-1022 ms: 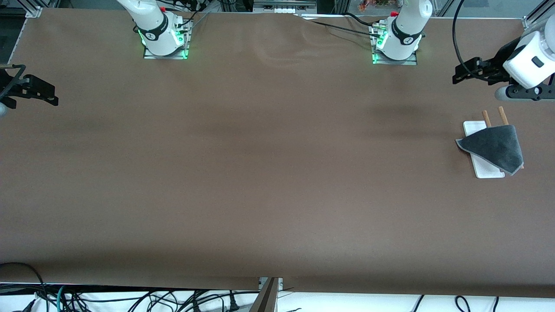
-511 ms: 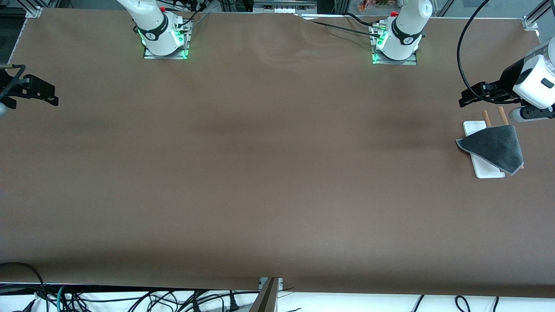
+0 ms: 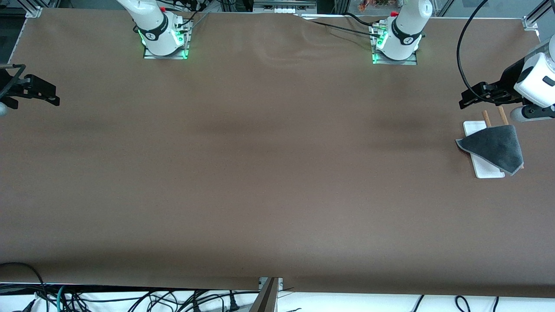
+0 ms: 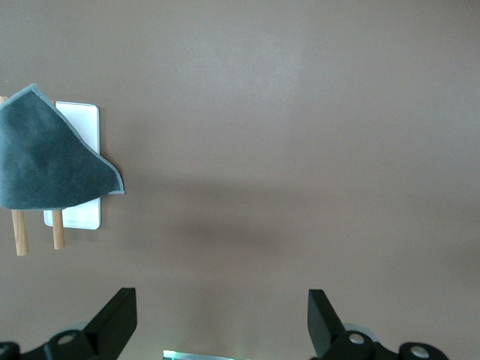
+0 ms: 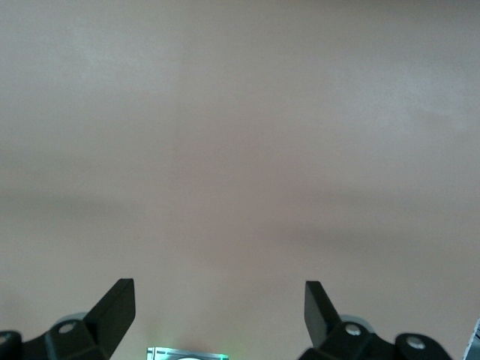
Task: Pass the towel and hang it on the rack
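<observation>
The towel (image 3: pixel 494 147), dark grey face up with a lighter grey edge, is draped over the two wooden rods of the rack (image 3: pixel 473 128) at the left arm's end of the table. It covers most of the white base. Towel (image 4: pixel 41 154) and rack (image 4: pixel 81 127) also show in the left wrist view. My left gripper (image 3: pixel 465 100) is open and empty, up in the air, far higher than the rack's rod ends. My right gripper (image 3: pixel 54 100) is open and empty at the right arm's end of the table, over bare brown surface.
The brown table cover (image 3: pixel 269 164) spans the whole view. The two arm bases (image 3: pixel 164 39) stand along the edge farthest from the front camera. Cables hang below the table's near edge (image 3: pixel 130 299).
One second ago the left gripper stood higher and farther from the rack; it has come closer to the rod ends, then held. The towel, rack and right arm have not moved.
</observation>
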Action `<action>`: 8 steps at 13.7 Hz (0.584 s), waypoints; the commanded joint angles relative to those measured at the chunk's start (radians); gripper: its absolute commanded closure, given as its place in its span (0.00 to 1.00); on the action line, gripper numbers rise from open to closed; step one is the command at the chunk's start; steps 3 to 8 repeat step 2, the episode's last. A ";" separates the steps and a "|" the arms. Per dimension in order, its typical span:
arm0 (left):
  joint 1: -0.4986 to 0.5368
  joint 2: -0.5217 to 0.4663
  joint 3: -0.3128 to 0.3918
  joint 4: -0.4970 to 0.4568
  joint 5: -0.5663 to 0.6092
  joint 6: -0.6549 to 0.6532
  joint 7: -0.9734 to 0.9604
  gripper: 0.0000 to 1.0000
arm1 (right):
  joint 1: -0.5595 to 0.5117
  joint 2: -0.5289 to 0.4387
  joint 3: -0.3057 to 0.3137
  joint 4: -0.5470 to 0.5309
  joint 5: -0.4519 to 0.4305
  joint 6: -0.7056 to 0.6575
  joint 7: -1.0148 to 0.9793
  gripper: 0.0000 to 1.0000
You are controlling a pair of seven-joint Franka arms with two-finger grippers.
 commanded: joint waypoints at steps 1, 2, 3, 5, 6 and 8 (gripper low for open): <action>-0.006 -0.006 0.003 0.007 0.007 0.005 0.017 0.00 | -0.009 -0.003 0.000 0.002 0.022 0.005 -0.011 0.00; -0.006 -0.006 0.003 0.005 0.006 0.005 0.015 0.00 | -0.011 -0.003 0.000 0.002 0.022 0.005 -0.011 0.00; -0.006 -0.006 0.003 0.005 0.006 0.005 0.015 0.00 | -0.011 -0.003 0.000 0.002 0.022 0.005 -0.011 0.00; -0.006 -0.006 0.003 0.005 0.006 0.005 0.015 0.00 | -0.011 -0.003 0.000 0.002 0.022 0.005 -0.011 0.00; -0.006 -0.006 0.003 0.005 0.006 0.005 0.015 0.00 | -0.011 -0.003 0.000 0.002 0.022 0.005 -0.011 0.00; -0.006 -0.006 0.003 0.005 0.006 0.005 0.015 0.00 | -0.011 -0.003 0.000 0.002 0.022 0.005 -0.011 0.00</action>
